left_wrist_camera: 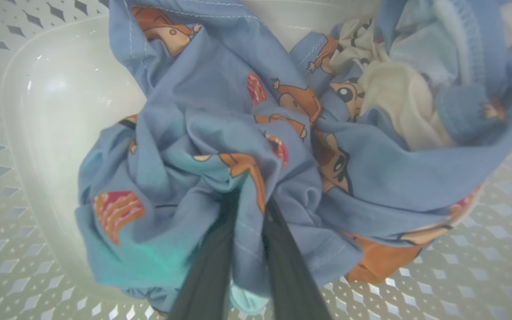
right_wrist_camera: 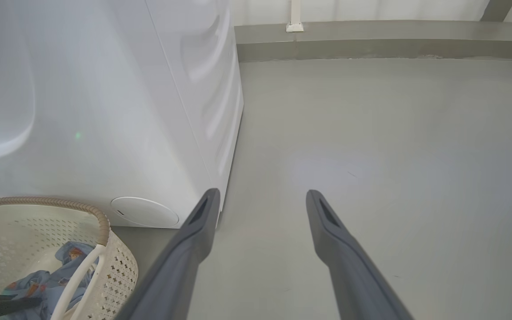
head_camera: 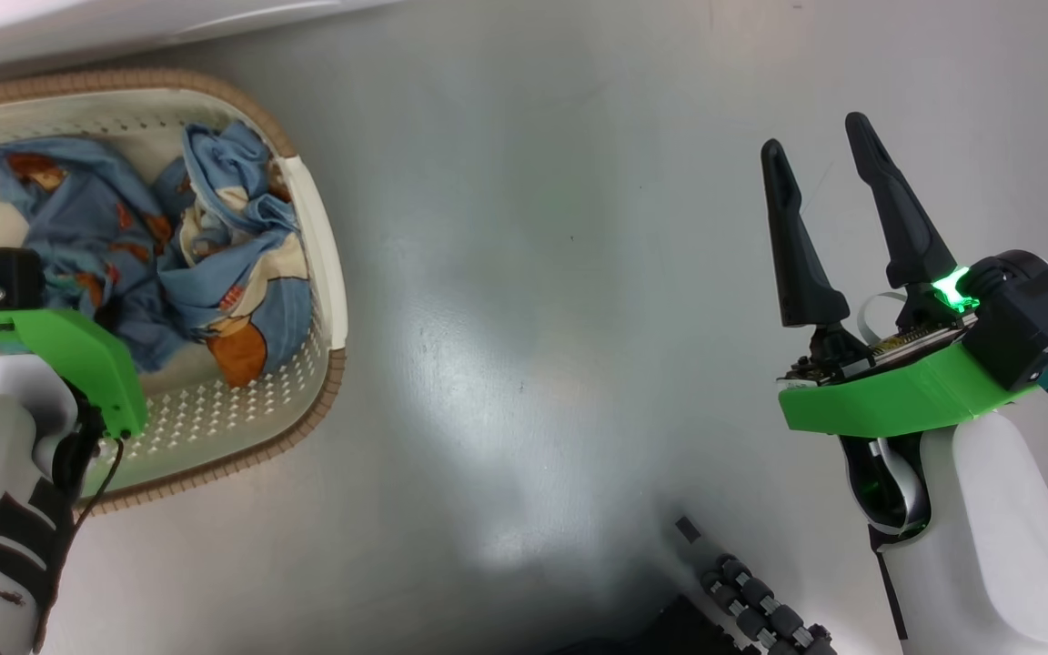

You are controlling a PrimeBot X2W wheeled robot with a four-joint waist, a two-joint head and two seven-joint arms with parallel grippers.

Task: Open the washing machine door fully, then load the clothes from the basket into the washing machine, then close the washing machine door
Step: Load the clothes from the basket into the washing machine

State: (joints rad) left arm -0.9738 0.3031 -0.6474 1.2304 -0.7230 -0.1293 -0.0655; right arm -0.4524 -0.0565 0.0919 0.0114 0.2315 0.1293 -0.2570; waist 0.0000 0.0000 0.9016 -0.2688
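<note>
Left end effector (left_wrist_camera: 251, 209) is nearly closed on a fold of the clothes (left_wrist_camera: 371, 178) bunched right around its tips inside the basket (left_wrist_camera: 38, 111), so imo pinch firmly, then lift straight up; right end effector (head_camera: 815, 136) is wide open, empty.

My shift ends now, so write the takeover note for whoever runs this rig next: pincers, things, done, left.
Left pincer: closed on a fold of the clothes, down in the basket.
Right pincer: open, empty, over the floor.
Things: clothes lie bunched in the basket, which stands on the floor by the washer.
Done: grip taken. Whether the door is open I cannot tell.
Left: lift the clothes, load them into the washer, close the door.
</note>
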